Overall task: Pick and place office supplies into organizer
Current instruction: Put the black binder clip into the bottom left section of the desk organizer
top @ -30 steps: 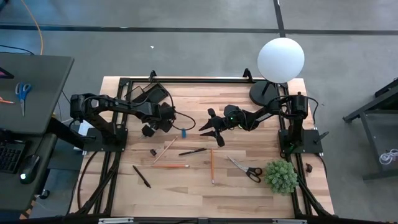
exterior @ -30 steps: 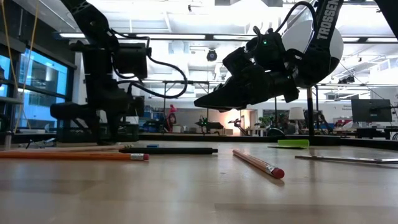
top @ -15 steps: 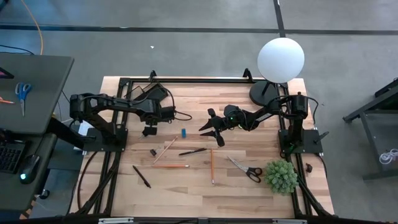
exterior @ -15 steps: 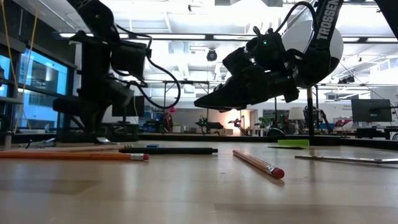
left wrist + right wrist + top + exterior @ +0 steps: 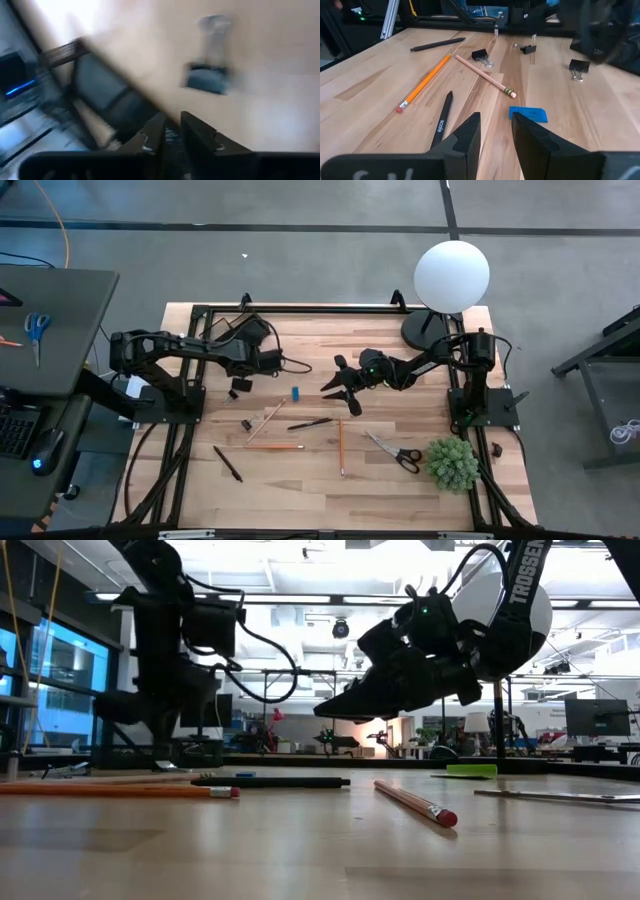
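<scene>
**Supplies spread across the table, tray at the far left, both arms up**

Nearest my edge of the table lie a black pen, an orange pencil, a wooden pencil and the black-handled scissors. A small plant sits off at the right corner. All are flat and well apart, so I judge each can be picked singly.

One row further in are a binder clip, a slanted pencil and a second pen. Beyond them the blue eraser lies alone.

The right gripper hangs above the table's middle, clear of the wood, its fingers spread and holding nothing. Its wrist camera looks at a shallow angle across the table toward the eraser. I read this as a pose lined up on the eraser, wide enough to straddle it.

The left gripper is off the table at the far left. Its fingers are pressed nearly together with only a thin slit, and I see nothing pinched between them. Another clip lies on the wood ahead of it.

The organizer sits at the far left edge, just beyond the left arm, within that arm's easy reach. I cannot tell what is inside it. The lamp base stands at the far right.

Most of the task remains.
</scene>
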`<state>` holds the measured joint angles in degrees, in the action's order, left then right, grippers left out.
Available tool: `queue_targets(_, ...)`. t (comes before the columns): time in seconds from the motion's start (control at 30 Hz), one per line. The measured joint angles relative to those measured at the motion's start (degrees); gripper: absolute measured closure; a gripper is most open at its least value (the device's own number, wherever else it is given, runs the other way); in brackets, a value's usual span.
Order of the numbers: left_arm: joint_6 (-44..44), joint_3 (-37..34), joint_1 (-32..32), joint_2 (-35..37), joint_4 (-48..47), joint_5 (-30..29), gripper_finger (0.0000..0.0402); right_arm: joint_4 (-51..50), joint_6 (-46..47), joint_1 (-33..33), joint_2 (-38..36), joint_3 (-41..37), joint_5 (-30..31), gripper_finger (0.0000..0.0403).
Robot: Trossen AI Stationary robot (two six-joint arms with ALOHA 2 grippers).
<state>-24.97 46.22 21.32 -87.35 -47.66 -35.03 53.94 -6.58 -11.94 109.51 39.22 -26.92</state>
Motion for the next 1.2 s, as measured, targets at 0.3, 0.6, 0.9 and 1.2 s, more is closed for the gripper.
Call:
queue_targets(0.3,1.69,0.0,5.75,0.0,2.87,20.61,0.0286,-0.14,-0.47,0.0,0.0,0.0,0.02,0.0301)
queue_targets(0.6,-2.5,0.0,10.6,0.0,3.98,20.34,0.0155,-0.14,-0.96,-0.03,0.0,0.0,0.02,0.0301)
queue_targets(0.9,-2.12,0.0,10.6,-3.48,4.46,24.24,0.0077,-0.16,-1.39,-0.04,0.0,0.0,0.02,0.0301)
queue_targets(1.2,-2.73,0.26,10.56,-6.49,4.37,24.38,0.0117,-0.16,-1.41,-0.04,0.0,0.0,0.02,0.0301)
